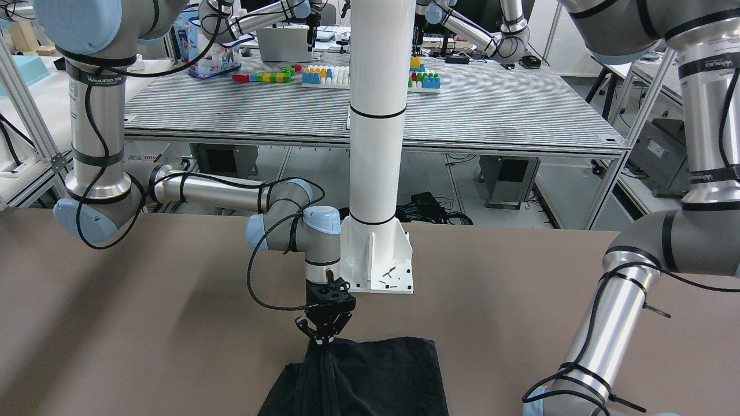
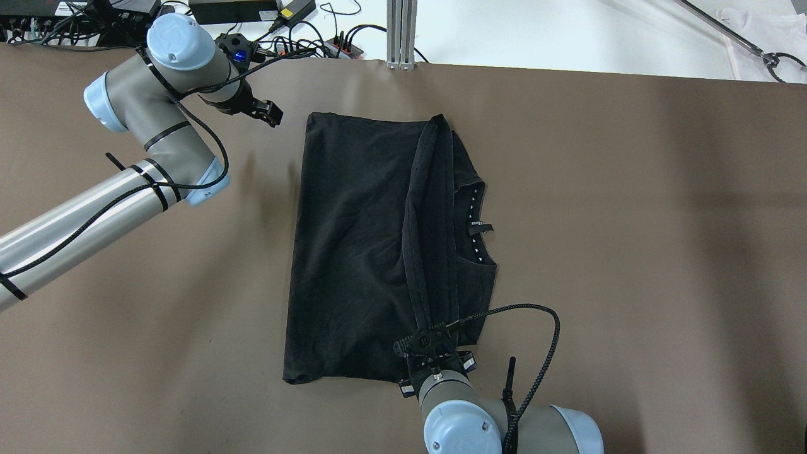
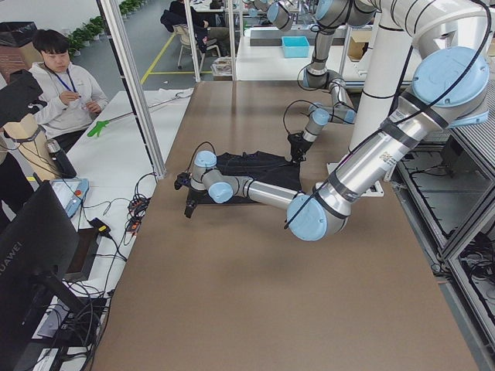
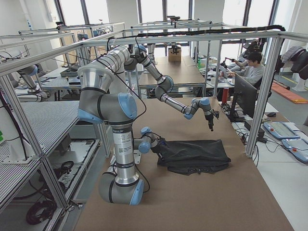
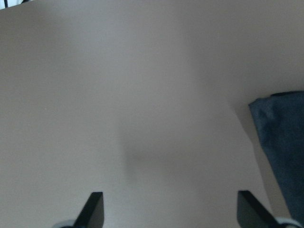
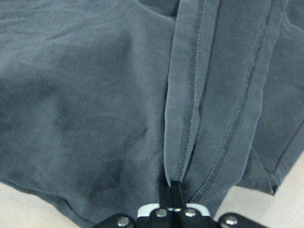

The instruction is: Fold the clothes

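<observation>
While the clothes [image 2: 353,252] lay flat on the middle of the surface [image 2: 630,252] with one hem drawn up in a ridge, the right end effector [image 2: 434,334] pinched that hem. A fold seemed under way, and next the hem likely needed carrying across and laying down. The left end effector [image 2: 270,115], spread, hovered beside a far corner.

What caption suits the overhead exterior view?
Right fingers pinch a lifted hem of the black cloth; left fingers stand open beside its far corner.
</observation>
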You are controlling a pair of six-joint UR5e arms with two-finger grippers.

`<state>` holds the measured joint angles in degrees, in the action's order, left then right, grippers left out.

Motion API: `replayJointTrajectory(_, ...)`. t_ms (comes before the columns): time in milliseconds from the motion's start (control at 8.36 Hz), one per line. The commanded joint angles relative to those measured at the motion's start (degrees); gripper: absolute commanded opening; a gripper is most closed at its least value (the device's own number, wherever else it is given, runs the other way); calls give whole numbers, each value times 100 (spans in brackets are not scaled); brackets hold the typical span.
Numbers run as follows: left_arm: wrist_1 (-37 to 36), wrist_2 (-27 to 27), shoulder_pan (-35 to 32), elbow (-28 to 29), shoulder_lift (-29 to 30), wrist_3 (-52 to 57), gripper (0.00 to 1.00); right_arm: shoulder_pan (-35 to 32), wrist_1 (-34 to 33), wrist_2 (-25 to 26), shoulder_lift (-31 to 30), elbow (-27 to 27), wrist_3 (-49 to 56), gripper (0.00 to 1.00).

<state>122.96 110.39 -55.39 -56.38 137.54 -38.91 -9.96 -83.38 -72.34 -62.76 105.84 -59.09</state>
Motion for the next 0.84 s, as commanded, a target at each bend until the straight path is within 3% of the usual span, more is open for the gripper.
replayJointTrajectory(0,0,0,2,-31,-26,-3,100,-15,23,-25,-17,111,2,0)
replayJointTrajectory(239,0,0,2,-31,-26,-3,100,-15,50,-52,-87,234,2,0)
replayJointTrajectory(718,0,-9,55,-40,-26,-117,100,2,67,-43,-912,806,-469,0)
